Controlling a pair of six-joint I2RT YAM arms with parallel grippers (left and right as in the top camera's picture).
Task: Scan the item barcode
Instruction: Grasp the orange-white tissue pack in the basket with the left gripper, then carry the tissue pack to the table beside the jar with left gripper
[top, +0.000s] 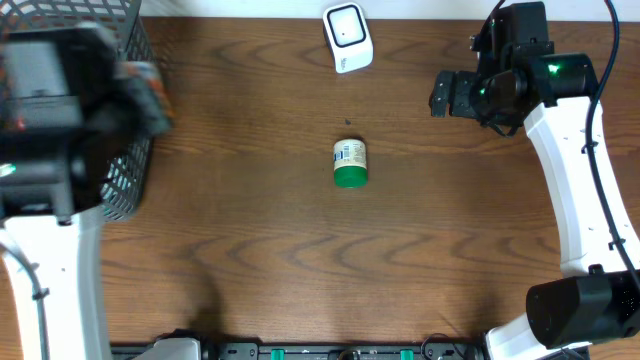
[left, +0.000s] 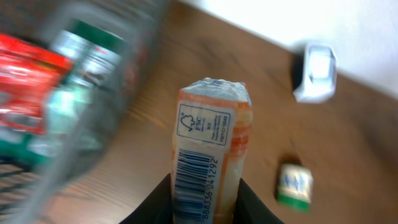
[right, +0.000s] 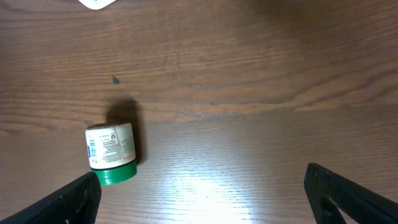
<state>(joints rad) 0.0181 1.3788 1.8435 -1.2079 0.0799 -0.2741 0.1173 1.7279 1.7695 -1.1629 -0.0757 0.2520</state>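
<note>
White arm links (top: 575, 190), black joints (top: 585, 305), black fingers (right: 68, 200)

Bare table (top: 250, 250) wood between the lying jar (top: 350, 163) and the scanner (top: 348, 38) leaves a passage. At the left, the mesh basket (top: 135, 170) and the left gripper (left: 202, 208), clamped on a packet (left: 208, 143), block the way.
</note>
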